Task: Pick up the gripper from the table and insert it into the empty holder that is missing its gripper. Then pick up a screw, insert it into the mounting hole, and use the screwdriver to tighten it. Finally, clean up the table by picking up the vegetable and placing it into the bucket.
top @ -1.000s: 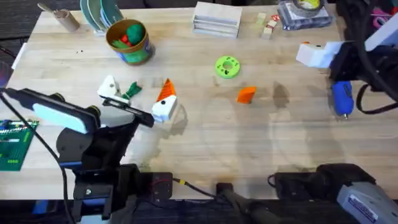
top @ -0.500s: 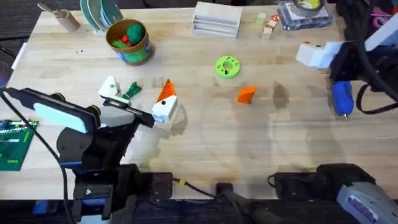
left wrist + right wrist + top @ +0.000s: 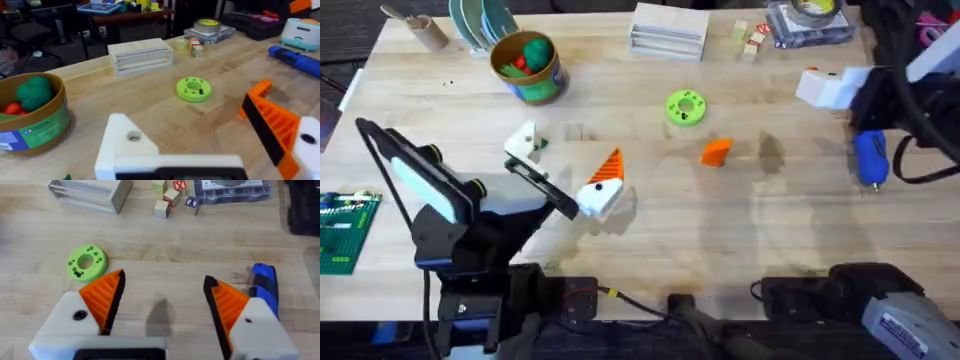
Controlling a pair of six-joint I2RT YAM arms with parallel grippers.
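Left tool [image 3: 565,178] has swung toward the green disc [image 3: 685,107], fingers apart and empty; right tool [image 3: 165,300] still, also open and empty, so grab the gripper [image 3: 716,151] just beside that disc squarely across its ribbed face.

Vegetable [image 3: 539,145] mostly hidden behind the holder [image 3: 523,140]; bucket [image 3: 30,120] cut by the edge; screwdriver [image 3: 265,282] partly behind a finger.

Green ring disc [image 3: 86,263] sits on the wood just past the right gripper's near finger. Wooden box stack [image 3: 91,191] well beyond it, letter cubes [image 3: 171,196] alongside. Clear tray [image 3: 231,189] farther off, maybe holding small parts. Green circuit board [image 3: 342,230] at the table edge, beside the left arm.
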